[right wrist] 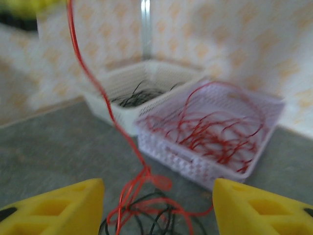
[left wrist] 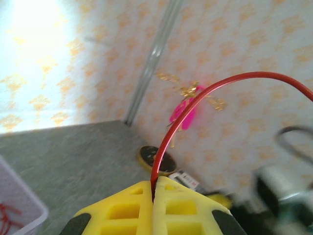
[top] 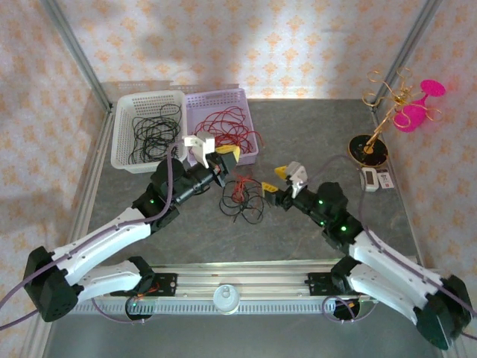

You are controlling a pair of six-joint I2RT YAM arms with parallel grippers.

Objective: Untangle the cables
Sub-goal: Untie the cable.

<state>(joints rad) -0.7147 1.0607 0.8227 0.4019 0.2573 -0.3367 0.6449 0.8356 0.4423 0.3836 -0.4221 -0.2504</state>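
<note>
Setting: grey speckled tabletop (top: 313,134), walled by cream panels (top: 298,45) with orange motifs.
Cables: thin red and black wire strands (top: 242,198) lie knotted in a loose pile on the tabletop, just in front of the lilac plastic mesh basket (top: 250,119).
Lifted strand: one red wire (left wrist: 234,78) arcs up from the pile.
Left gripper (left wrist: 152,196): yellow pads clenched on that red wire.
Right gripper (right wrist: 157,191): yellow pads spread wide, released, well above the tabletop.
Lilac basket: loose red wires (top: 227,123).
White plastic mesh basket (top: 119,138): coiled black wires (top: 153,134).
Hard to make out: the right wrist view is blurred, so the knot's crossings cannot be traced.
</note>
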